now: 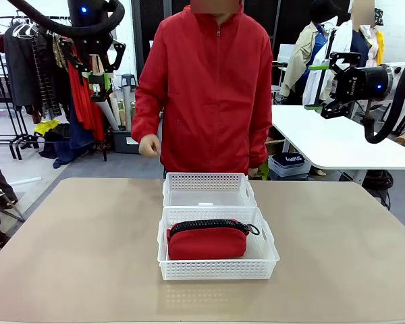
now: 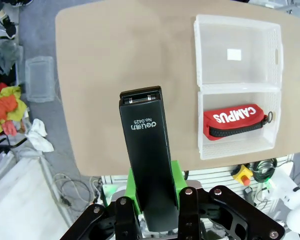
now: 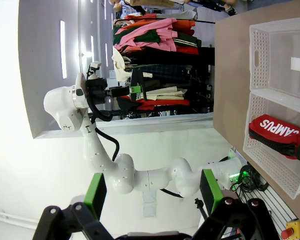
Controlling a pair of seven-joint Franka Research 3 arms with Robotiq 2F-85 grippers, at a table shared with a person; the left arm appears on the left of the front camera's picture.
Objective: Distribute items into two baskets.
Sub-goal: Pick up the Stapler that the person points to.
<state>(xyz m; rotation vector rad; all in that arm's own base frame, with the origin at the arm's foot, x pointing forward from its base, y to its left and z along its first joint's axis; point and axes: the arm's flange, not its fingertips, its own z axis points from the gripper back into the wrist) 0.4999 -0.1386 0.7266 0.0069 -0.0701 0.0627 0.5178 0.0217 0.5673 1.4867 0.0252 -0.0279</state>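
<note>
My left gripper point(image 2: 155, 187) is shut on the small black stapler point(image 2: 144, 150), which stands up between the green pads. It hangs high above the table's left side point(image 1: 98, 82). The red pouch point(image 1: 208, 240) lies in the nearer white basket point(image 1: 218, 270), its black zipper facing up. Touching that basket on the far side is the second one point(image 1: 208, 182), which holds just a small white label. From the left wrist I see both baskets point(image 2: 199, 50) point(image 2: 240, 150) and the pouch point(image 2: 235, 119) far below. My right gripper point(image 3: 152, 195) stands open, raised at the right point(image 1: 326, 84).
A person in a red jacket stands at the table's far edge behind the baskets, one hand point(image 1: 149, 145) hanging at waist height. Bare tan tabletop point(image 1: 74, 243) lies on both sides of the baskets. Clothes racks and another white table stand farther back.
</note>
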